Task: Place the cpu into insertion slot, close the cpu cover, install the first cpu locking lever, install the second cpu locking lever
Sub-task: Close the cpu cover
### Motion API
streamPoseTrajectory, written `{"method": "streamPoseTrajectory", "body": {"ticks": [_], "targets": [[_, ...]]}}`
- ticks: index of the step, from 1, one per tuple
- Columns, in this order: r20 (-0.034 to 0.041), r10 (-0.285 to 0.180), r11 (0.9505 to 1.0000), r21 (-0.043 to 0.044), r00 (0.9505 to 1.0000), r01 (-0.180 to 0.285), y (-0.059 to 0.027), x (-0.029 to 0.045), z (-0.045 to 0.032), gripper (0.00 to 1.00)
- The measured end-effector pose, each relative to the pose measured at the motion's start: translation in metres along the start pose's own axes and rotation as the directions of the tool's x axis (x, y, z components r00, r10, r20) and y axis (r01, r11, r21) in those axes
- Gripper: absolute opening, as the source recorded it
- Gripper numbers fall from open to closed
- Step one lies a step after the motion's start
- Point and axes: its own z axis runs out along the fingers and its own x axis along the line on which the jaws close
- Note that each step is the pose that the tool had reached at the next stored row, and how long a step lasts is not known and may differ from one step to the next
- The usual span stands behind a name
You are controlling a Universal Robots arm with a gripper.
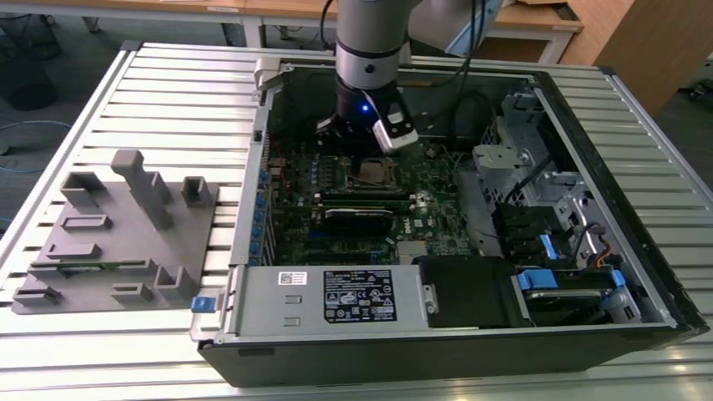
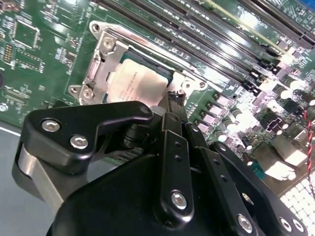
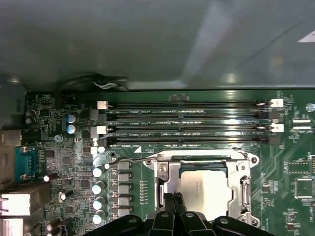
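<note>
In the exterior view, the arm reaches down into the open computer case [image 1: 446,363] that lies on the slatted bench [image 1: 167,83]. Our hand [image 1: 359,149] hangs low over the green board, and the insertion slot [image 1: 373,173] sits just beside it, on the side toward this camera.

In the second wrist view, the hand [image 2: 174,98] has its two fingers pressed together into one narrow tip. Nothing is caught between them. The cpu [image 2: 134,84] lies flat in the slot, its dull grey top showing through the cut-out of the cpu cover [image 2: 98,66], which looks folded down over it. The tip stands at the rim of that frame, near one corner, so the chip lies straight ahead of the fingers and touching distance away.

In the first wrist view, the hand [image 3: 173,204] again comes to the frame's edge, with the cpu [image 3: 209,189] just beyond it and a little to one side. A thin wire locking lever [image 3: 130,160] runs beside the cover's edge that faces the memory slots [image 3: 187,123]. Its long axis is parallel to them, on their side of the socket. We judge chip and cover to be in place
</note>
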Motion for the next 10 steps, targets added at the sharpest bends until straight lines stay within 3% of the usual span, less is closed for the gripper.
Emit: {"method": "streamPoseTrajectory", "body": {"ticks": [10], "targets": [[0.0001,0.0,1.0,-0.0004,1.0,0.0,0.0004,0.001,0.0039,0.11]]}}
